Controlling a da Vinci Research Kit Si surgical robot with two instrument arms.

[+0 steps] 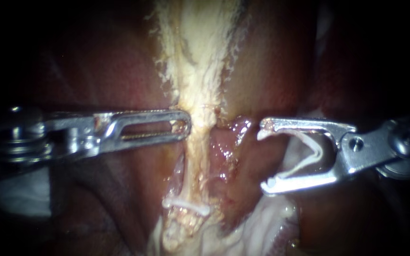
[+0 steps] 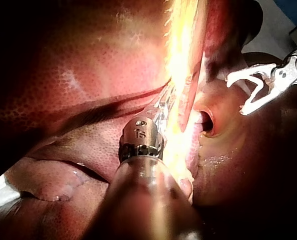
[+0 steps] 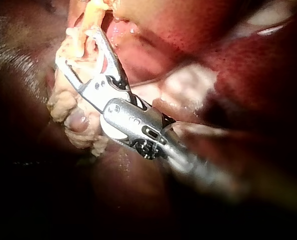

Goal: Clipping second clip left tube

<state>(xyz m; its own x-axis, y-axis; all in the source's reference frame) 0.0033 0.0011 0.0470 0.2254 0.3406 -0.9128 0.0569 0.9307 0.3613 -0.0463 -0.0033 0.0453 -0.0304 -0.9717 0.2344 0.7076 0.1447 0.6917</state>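
A pale tube (image 1: 198, 156) runs down the middle of the endoscope view, below a frayed cream strand of tissue (image 1: 200, 57). One white clip (image 1: 186, 205) lies across the tube low down. My left instrument (image 1: 187, 125) comes in level from the left, its slotted jaws shut on the strand's left edge just above the tube. My right instrument (image 1: 265, 159) stays right of the tube without touching it. Its jaws stand wide apart, both bearing on an open white clip (image 1: 309, 154) seated between them. The right wrist view shows these jaws (image 3: 76, 47) beside lumpy pale tissue.
Dark red liver (image 1: 96, 71) flanks the strand on both sides. Moist pink tissue (image 1: 228, 142) lies between the tube and my right instrument. Wet, pale tissue (image 1: 266, 223) sits below the right jaws. In the left wrist view, glare hides the left jaws (image 2: 163, 107).
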